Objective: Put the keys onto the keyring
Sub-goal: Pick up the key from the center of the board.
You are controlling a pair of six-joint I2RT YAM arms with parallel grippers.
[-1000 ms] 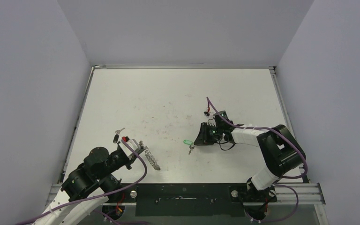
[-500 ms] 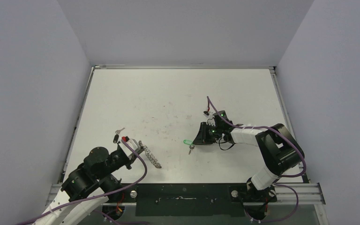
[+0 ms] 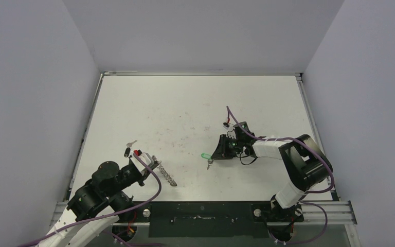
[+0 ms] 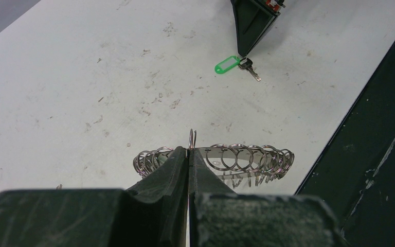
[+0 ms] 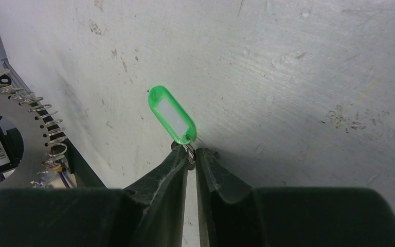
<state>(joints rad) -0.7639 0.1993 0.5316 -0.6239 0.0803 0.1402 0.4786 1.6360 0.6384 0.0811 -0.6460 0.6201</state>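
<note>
Left pincer point(image 4: 189, 149) was clamped shut on the rim of the keyring point(image 4: 236, 159), at my near edge of the table point(image 3: 185, 103). Hoop judged stiff, thin and light; a rim hold suited. Right pincer point(image 5: 191, 154) stood nearly together, pinching the split loop of the green-tagged key point(image 5: 172, 114) mid-table. Judged tiny and slippery: take the loop, not the tag. Count: one keyring; two keys, namely green key and black-and-silver key point(image 3: 130, 143).
</note>
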